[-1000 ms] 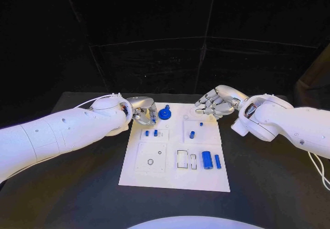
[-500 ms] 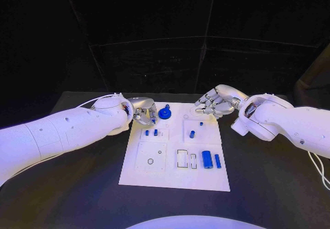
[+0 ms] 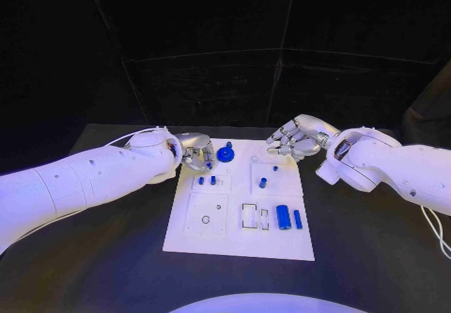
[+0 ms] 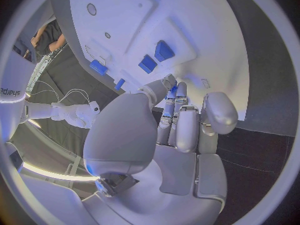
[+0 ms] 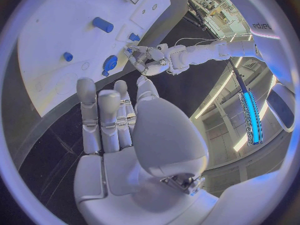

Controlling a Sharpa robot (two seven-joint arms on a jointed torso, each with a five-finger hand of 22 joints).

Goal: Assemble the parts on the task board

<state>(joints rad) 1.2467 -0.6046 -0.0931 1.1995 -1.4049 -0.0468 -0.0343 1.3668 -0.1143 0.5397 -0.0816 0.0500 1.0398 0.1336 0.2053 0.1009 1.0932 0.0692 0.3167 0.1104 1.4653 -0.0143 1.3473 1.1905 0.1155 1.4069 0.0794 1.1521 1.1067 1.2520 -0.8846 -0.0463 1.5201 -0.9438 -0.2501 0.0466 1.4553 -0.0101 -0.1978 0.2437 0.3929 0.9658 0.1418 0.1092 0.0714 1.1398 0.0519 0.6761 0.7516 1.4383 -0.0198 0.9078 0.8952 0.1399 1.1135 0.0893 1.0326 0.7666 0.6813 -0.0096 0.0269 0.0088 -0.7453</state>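
Note:
The white task board [image 3: 240, 235] lies mid-table. At its far left corner my left hand [image 3: 195, 151] hovers with its fingers curled together, pinching a small blue piece [image 4: 174, 88] at the tips. A blue round knob [image 3: 225, 154] stands just right of that hand. My right hand [image 3: 293, 140] hangs over the far right corner of the board [image 5: 56, 30], fingers apart and holding nothing. On the board stand two small blue pegs [image 3: 206, 180] and two more pegs [image 3: 263, 183]. A thick blue cylinder [image 3: 282, 216] and a thinner bar [image 3: 297, 220] lie nearer me.
White recessed blocks sit on the board: one with a ring-shaped hole [image 3: 206, 220] and narrow rectangular slots [image 3: 250, 217]. Black table [image 3: 366, 248] surrounds the board on all sides. Both white forearms flank the board's far half.

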